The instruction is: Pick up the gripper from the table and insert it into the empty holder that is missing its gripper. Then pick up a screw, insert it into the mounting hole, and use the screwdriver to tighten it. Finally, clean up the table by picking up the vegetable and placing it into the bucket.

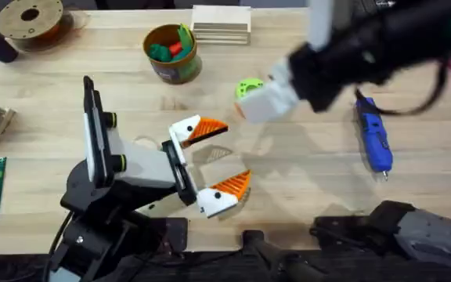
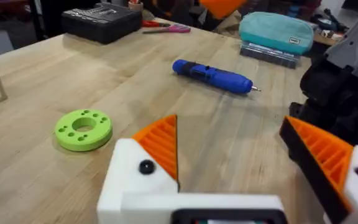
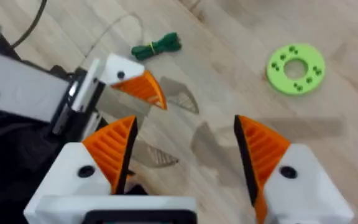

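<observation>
Looked to be at the clean-up step. Found right gripper (image 3: 185, 124) and left gripper (image 2: 229, 124) both spread wide, holding nothing. Spotted the vegetable (image 3: 157, 46) lying on the table (image 1: 304, 172) near the left gripper, well apart from the bucket (image 1: 174, 72). Next, probably: descend over the vegetable, then pinch.

- Left claw (image 1: 210, 160) gapes over the desk (image 1: 304, 172).
- Right claw (image 1: 261, 100), raised and blurred, hides part of a green disc (image 1: 248, 86).
- Screwdriver (image 1: 373, 135) lies right.
- Bucket (image 1: 172, 53) holds toys.
</observation>
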